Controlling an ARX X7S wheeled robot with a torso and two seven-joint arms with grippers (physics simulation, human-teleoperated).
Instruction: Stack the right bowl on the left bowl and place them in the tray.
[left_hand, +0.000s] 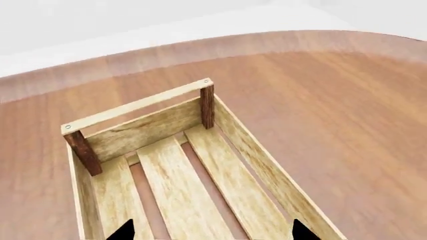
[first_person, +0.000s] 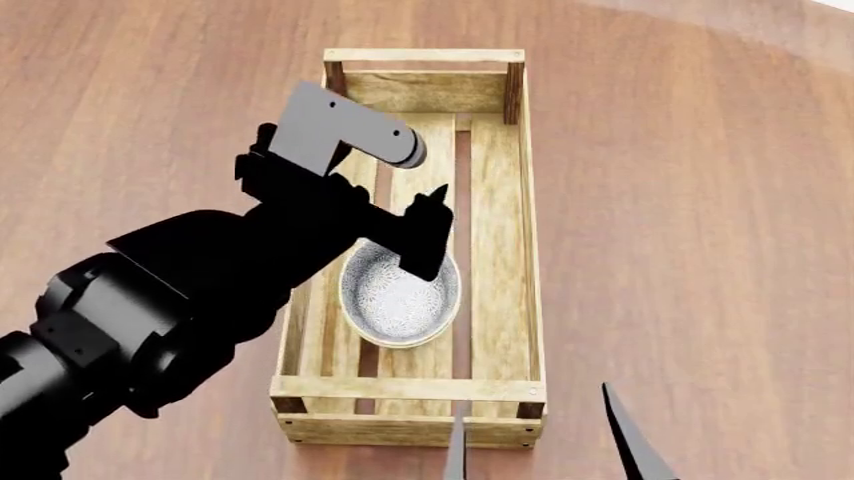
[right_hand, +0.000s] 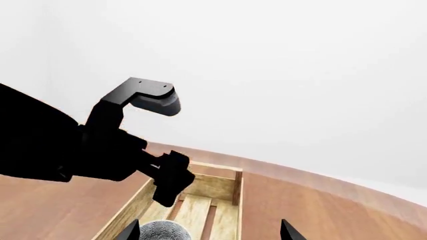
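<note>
Bowls (first_person: 395, 298) sat in the tray (first_person: 529, 250), towards its near end, on the slatted floor; from the head view they looked like one speckled grey bowl with a pale rim, so I could not tell whether two were nested there. The tray lay lengthwise on the brown wooden worktop (first_person: 694, 200), its far end empty down to the three slats. The left hand (first_person: 424, 235) hung over the tray just above the bowls' far rim, and its wrist camera showed two dark fingertips (left_hand: 123, 231) set wide apart with nothing between them. The right hand (first_person: 541, 440) was low at the tray's near end, its fingertips (right_hand: 285, 230) also spread wide and empty.
</note>
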